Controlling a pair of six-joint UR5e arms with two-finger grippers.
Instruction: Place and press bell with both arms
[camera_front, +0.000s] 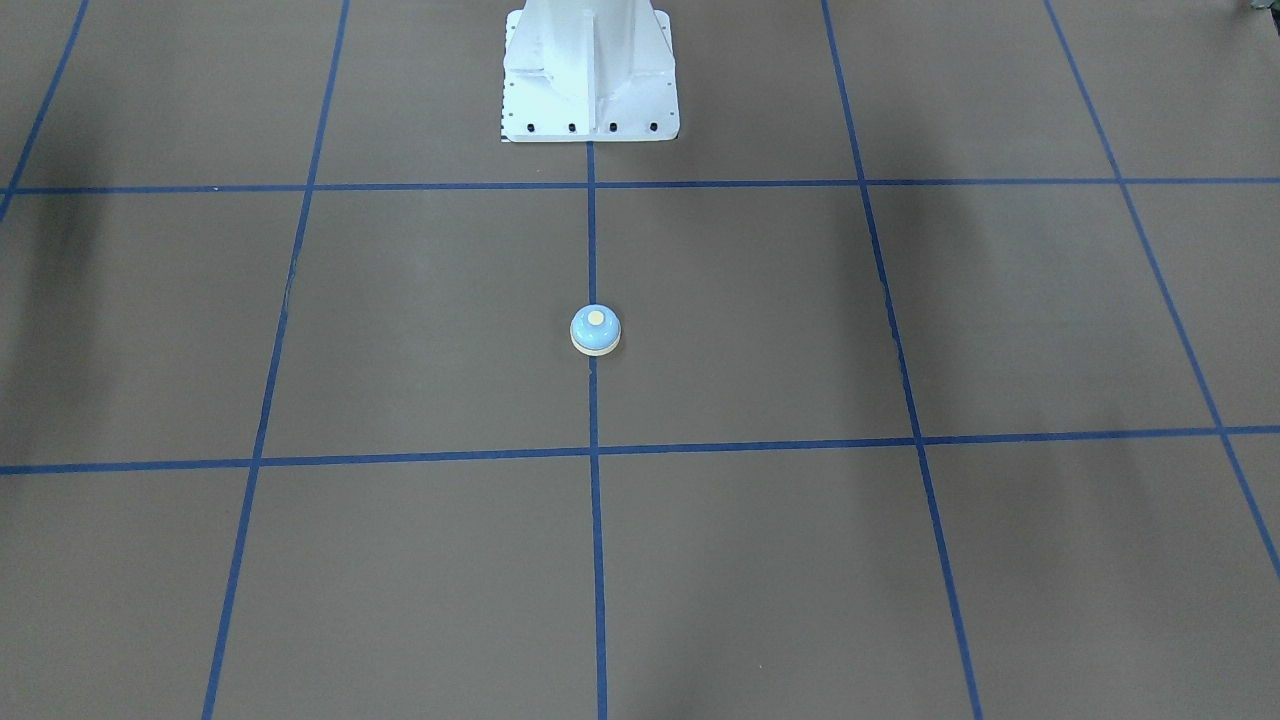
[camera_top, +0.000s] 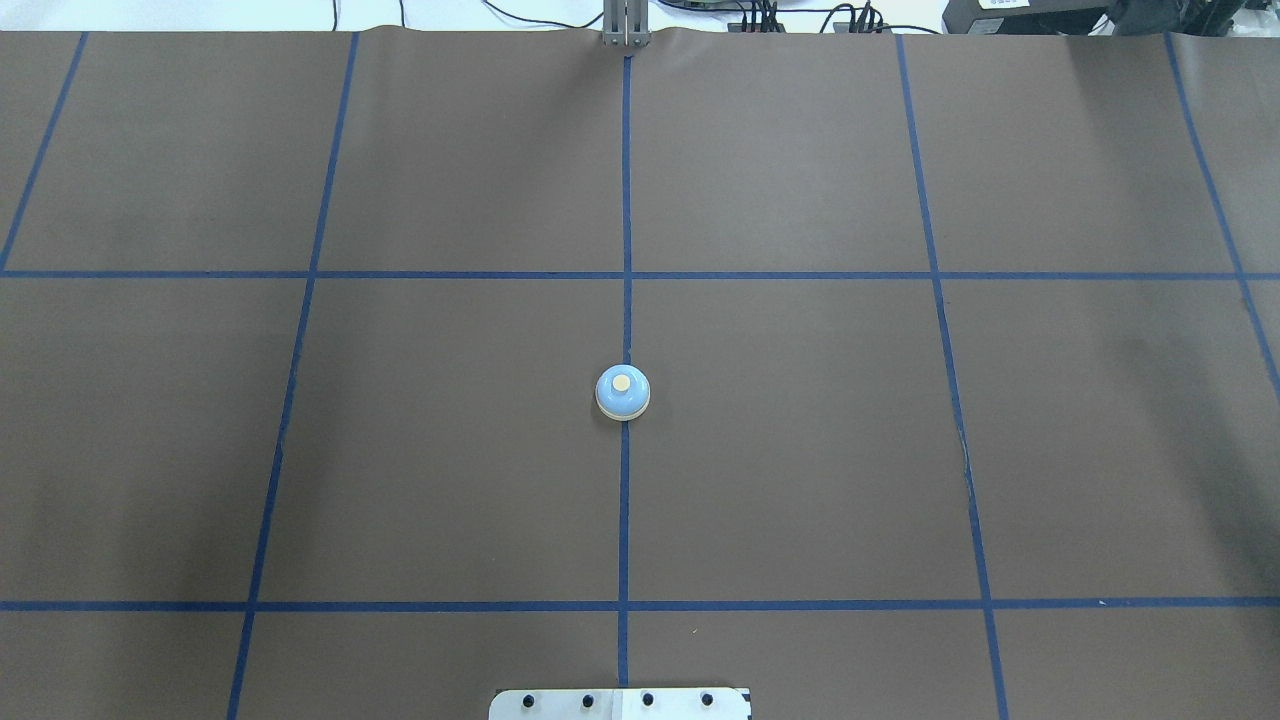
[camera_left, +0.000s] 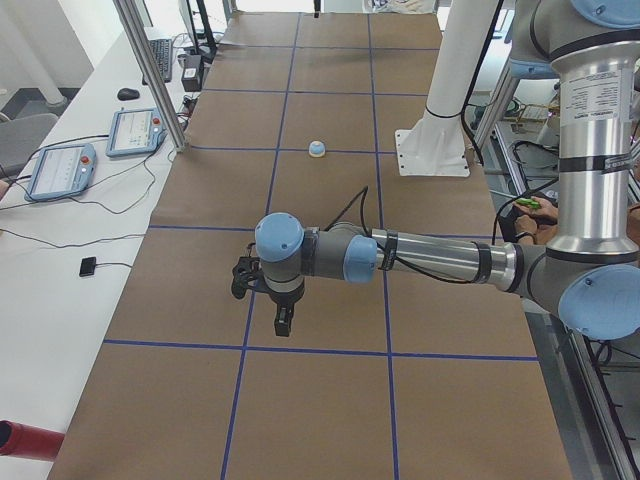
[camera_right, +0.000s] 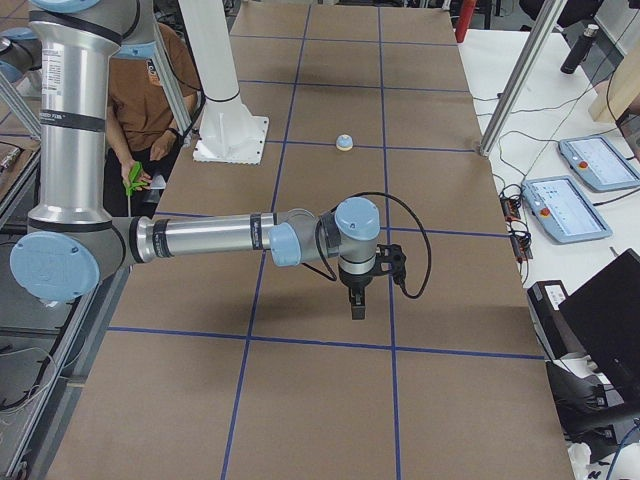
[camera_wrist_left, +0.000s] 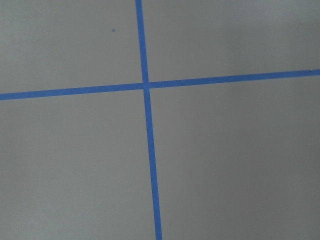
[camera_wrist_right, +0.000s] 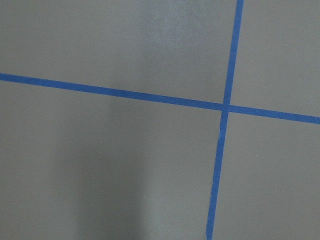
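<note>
We see the left arm (camera_left: 430, 262) stretched level over the table (camera_top: 800, 450) toward its left end, the left gripper (camera_left: 283, 322) pointing straight down above the surface. The right arm (camera_right: 210, 238) mirrors it toward the right end, right gripper (camera_right: 356, 304) likewise downward. Whether either gripper's jaws are spread or pressed together we cannot tell. The bell (camera_top: 622, 392) stands upright mid-table on the centre tape line (camera_top: 624, 500), well apart from both grippers.

1. Around bell (camera_top: 622, 392), overhead view: bare mat (camera_top: 800, 440) at 12, 3 and 9 o'clock.
2. At 6 o'clock: pedestal (camera_top: 620, 703), well apart.
3. Far out at 9 o'clock, left arm (camera_left: 430, 258); at 3 o'clock, right arm (camera_right: 210, 238).
</note>
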